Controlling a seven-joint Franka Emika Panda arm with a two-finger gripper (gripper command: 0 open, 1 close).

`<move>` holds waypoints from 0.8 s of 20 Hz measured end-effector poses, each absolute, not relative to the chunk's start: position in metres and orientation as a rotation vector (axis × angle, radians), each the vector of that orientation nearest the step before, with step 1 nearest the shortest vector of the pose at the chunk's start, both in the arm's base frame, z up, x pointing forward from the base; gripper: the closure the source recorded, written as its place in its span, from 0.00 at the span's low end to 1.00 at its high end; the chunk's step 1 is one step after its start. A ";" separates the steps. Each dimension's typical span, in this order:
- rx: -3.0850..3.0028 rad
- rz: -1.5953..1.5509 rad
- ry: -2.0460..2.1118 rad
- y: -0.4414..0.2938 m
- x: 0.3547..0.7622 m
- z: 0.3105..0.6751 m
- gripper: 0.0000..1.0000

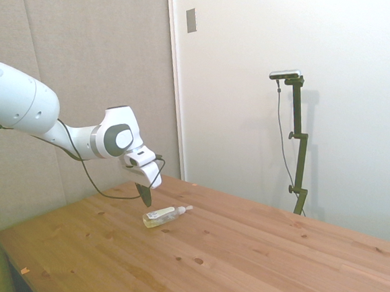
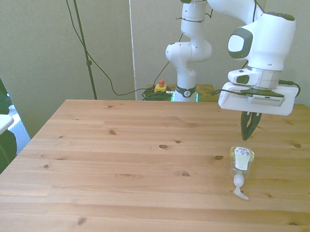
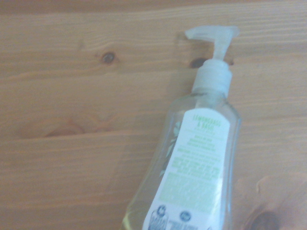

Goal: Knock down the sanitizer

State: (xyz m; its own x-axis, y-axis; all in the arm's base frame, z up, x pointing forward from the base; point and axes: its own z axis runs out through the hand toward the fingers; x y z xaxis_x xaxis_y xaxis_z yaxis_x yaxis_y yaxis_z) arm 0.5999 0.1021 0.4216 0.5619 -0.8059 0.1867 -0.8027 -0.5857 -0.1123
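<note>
1 sanitizer [image 2: 241,161] lying flat on 1 wooden worktop [image 2: 117,160]. 1 white arm [image 2: 261,38] with 1 gripper [image 2: 248,131] just beside sanitizer's base. 1 red button [image 2: 160,83] behind the worktop.

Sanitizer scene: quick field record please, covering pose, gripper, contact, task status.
sanitizer: lying on its side on the table, label up
nozzle: points away from the gripper
gripper: fingers shut, tips above the table just behind the bottle's base
contact: none visible, small gap
task status: bottle already down
</note>
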 end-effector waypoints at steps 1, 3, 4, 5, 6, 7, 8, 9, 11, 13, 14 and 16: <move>-2.755 -0.348 1.438 0.097 0.605 0.422 1.00; -2.740 -0.356 1.464 0.086 0.615 0.421 1.00; -2.734 -0.359 1.476 0.082 0.620 0.420 1.00; -2.729 -0.359 1.486 0.078 0.625 0.418 1.00; -2.725 -0.359 1.494 0.076 0.628 0.417 1.00; -2.720 -0.356 1.501 0.074 0.632 0.415 0.00; -2.716 -0.350 1.505 0.074 0.634 0.413 0.00; -2.715 -0.345 1.506 0.074 0.635 0.412 0.00; -2.708 -0.333 1.500 0.077 0.634 0.412 0.00; -2.707 -0.319 1.485 0.080 0.633 0.414 0.00; -2.710 -0.316 1.477 0.081 0.631 0.414 0.00; -2.717 -0.312 1.465 0.083 0.626 0.416 0.00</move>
State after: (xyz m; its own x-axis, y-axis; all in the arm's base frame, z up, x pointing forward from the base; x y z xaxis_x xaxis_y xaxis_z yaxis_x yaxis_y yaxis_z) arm 0.6257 0.0825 0.4161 0.5337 -0.8308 0.1579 -0.8229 -0.5533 -0.1293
